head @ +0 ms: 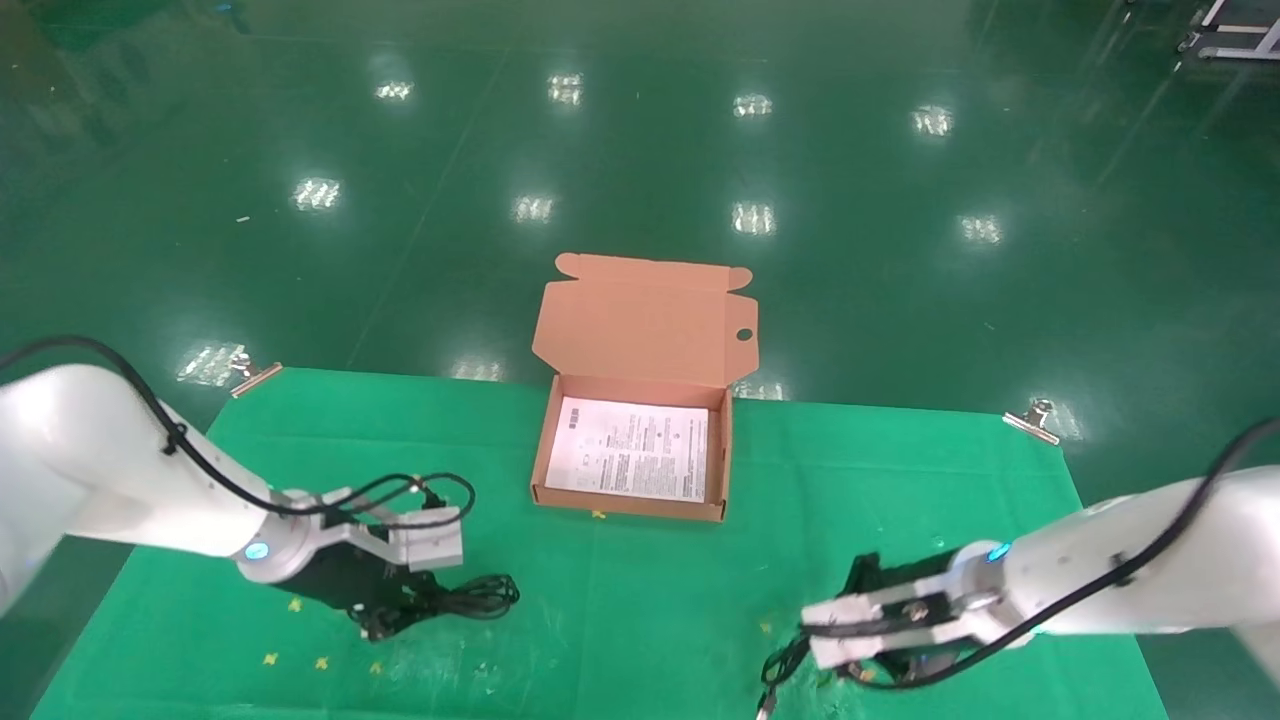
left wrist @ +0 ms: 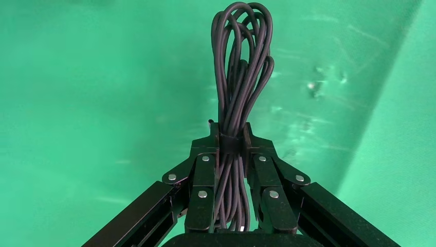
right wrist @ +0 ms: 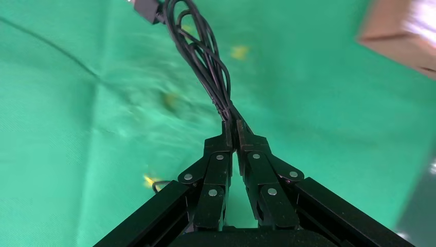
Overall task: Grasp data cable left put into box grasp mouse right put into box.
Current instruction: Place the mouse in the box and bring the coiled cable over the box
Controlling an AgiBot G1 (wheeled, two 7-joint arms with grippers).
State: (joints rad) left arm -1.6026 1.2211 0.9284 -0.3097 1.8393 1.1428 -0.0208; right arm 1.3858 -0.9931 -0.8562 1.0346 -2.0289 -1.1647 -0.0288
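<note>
My left gripper point(head: 405, 598) at the front left of the green cloth is shut on the data cable point(head: 480, 595), a black bundle of loops. In the left wrist view the cable point(left wrist: 241, 56) runs out past the gripper point(left wrist: 231, 136), pinched at its band. My right gripper point(head: 835, 665) at the front right is shut on the mouse's thin cord point(head: 782, 668). In the right wrist view the gripper point(right wrist: 232, 128) pinches the cord point(right wrist: 205, 62), which ends in the USB plug point(right wrist: 146, 7). The mouse body does not show. The box point(head: 545, 440) stands open at the table's middle back with a white sheet point(head: 632, 450) inside.
The box lid point(head: 640, 325) stands up behind the tray. Metal clips point(head: 255, 378) point(head: 1030, 418) hold the cloth's far corners. Small yellow marks point(head: 270, 658) dot the cloth. A corner of the box point(right wrist: 401, 31) shows in the right wrist view.
</note>
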